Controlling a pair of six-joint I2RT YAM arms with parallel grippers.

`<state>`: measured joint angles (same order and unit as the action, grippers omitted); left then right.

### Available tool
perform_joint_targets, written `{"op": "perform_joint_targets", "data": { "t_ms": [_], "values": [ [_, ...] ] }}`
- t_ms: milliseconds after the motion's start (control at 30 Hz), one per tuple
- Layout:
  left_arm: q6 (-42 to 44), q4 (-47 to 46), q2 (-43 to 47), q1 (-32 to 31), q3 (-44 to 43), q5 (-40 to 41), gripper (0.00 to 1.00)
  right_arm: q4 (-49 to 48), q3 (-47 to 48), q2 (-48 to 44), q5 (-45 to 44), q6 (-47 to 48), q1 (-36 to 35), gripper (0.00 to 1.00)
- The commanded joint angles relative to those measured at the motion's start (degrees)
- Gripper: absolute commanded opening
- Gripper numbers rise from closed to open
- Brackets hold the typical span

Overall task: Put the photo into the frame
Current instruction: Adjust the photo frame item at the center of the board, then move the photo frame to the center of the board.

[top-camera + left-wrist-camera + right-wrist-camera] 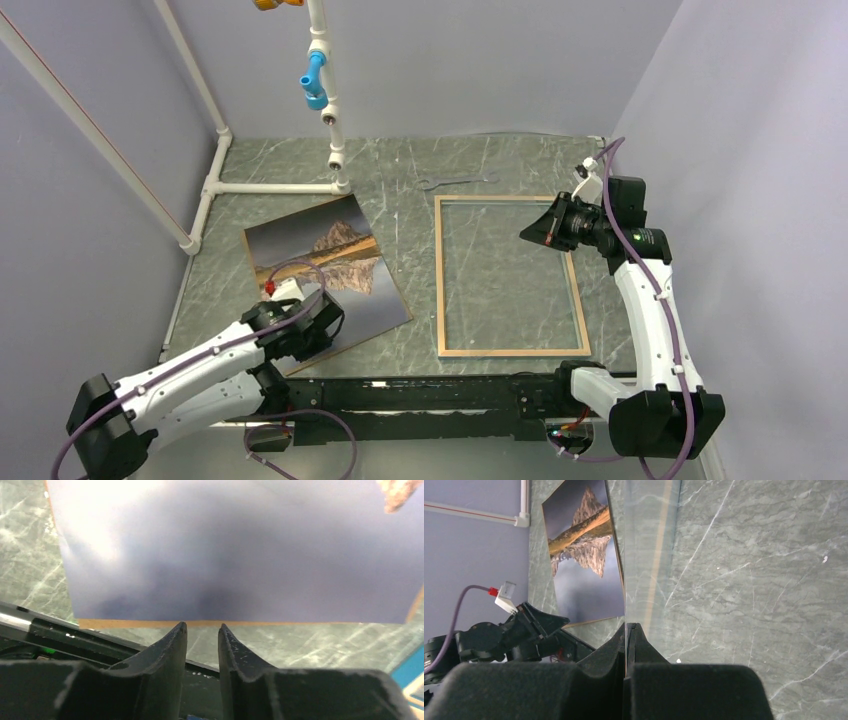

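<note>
Grey-green marbled counter (400, 200).

The frame (512, 351) lies flat right of centre, pale wood side up. The overhead view shows all four rails. The right wrist view catches only one tan strip.

The photo (320, 260) lies face up left of the frame and close to it, skewed. The overhead and right wrist views show the mountain and its reflection. The left wrist view shows mostly blurred grey sky (240, 550), plus a brown board edge (200, 623) poking out underneath.

Clear sheet (649, 555): plain only in the right wrist view, its edge rising straight from the fingertips.

Right hand (535, 232), by the frame's far right corner, is pinched closed on that sheet.

Left hand (202, 625): fingers slightly parted, nothing between them, tips at the board's near edge.

Small wrench (455, 181) beyond the frame, overhead view only.
</note>
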<state>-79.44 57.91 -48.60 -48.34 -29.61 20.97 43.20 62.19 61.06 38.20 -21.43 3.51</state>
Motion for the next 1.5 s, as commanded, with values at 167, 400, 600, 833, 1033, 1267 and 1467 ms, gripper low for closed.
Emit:
{"op": "perform_joint_targets", "data": {
  "t_ms": [167, 400, 600, 833, 1033, 1267, 1467],
  "values": [
    [12.95, -14.12, -3.77, -1.03, -5.83, -2.15, 0.65, -0.94, 3.98, -2.33, 0.29, -0.23, 0.19, 0.0],
    [22.43, -18.29, -26.48, -7.62, -23.96, -2.57, 0.74, 1.6, 6.27, -4.61, -6.18, 1.17, 0.22, 0.0],
    [29.02, -16.9, -47.22, -11.01, -44.25, -6.05, 0.7, 4.24, 8.89, -6.02, -12.17, 2.43, 0.27, 0.0],
    [29.0, -20.77, -56.85, -11.25, -49.16, -11.44, 0.69, 5.53, 9.62, -6.34, -13.81, 3.23, 0.27, 0.0],
    [28.8, -22.05, -59.44, -11.02, -48.05, -12.61, 0.62, 5.11, 9.09, -6.39, -13.04, 2.99, 0.28, 0.0],
    [27.95, -23.18, -60.6, -10.24, -45.51, -14.38, 0.41, 4.71, 8.83, -6.16, -11.89, 2.71, 0.32, 0.0],
    [26.53, -24.7, -59.07, -8.58, -41.28, -15.18, 0.21, 5.01, 9.62, -5.44, -10.52, 2.93, 0.3, 0.0]
  ]
}}
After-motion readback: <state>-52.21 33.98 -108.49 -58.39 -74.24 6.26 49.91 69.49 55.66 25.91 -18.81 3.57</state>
